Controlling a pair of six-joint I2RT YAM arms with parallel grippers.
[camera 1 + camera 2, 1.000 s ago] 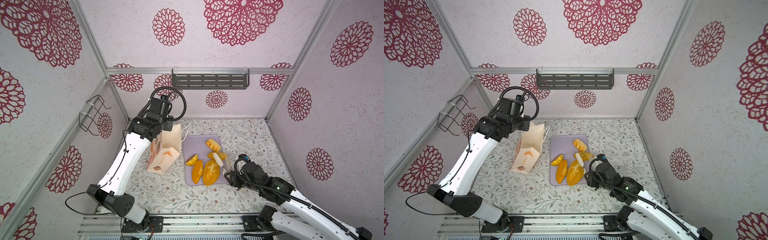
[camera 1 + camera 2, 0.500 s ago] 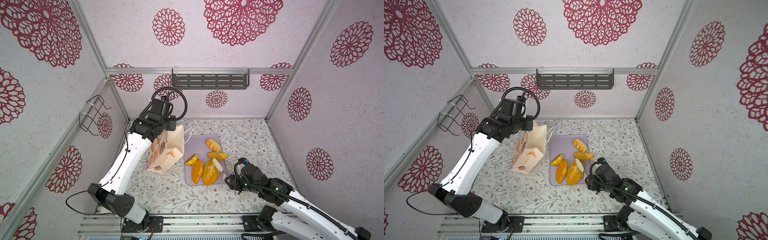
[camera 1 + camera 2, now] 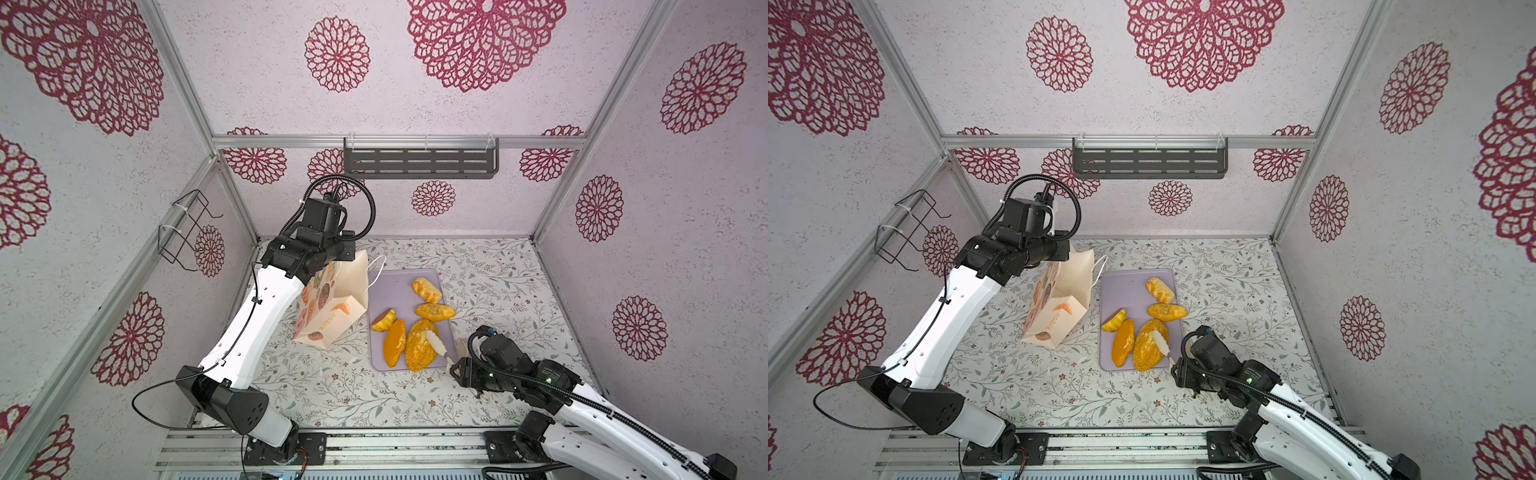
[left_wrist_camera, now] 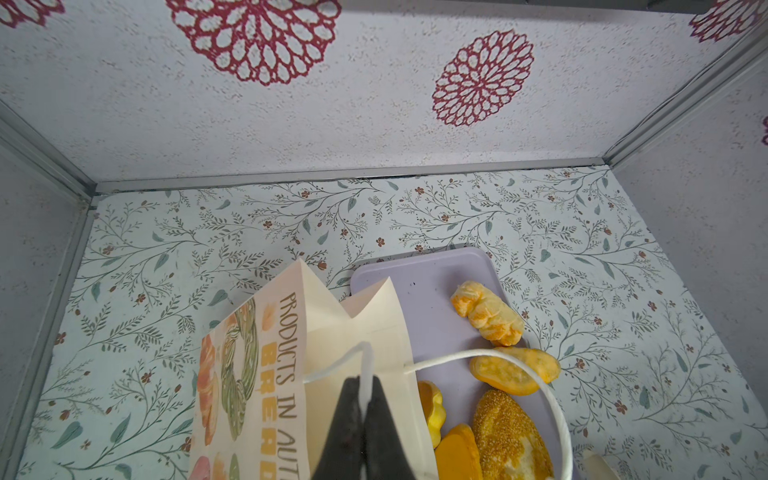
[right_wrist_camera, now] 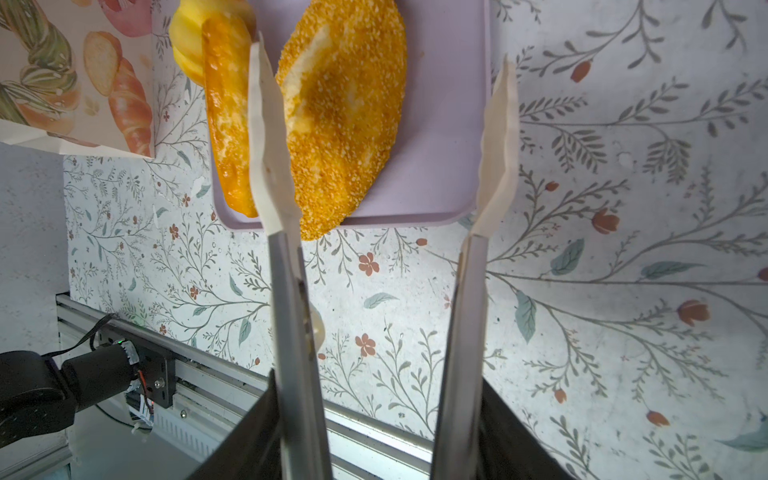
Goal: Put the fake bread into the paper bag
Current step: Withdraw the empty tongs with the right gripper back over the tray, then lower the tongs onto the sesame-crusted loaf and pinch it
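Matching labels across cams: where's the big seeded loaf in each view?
Top view: seeded loaf lower centre, at the near edge of the lilac tray.
Top view: lower centre again, same tray edge.
Left wrist: bottom edge, right of centre.
Right wrist: top centre, overhanging the tray's rim.
Landmark: the lilac tray, under the loaf in all four.

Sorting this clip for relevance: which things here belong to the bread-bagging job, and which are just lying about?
Job: fake bread; paper bag; tongs; lilac tray; left gripper, shut on the bag's cord handle.
Lying about: wire rack; grey wall shelf.
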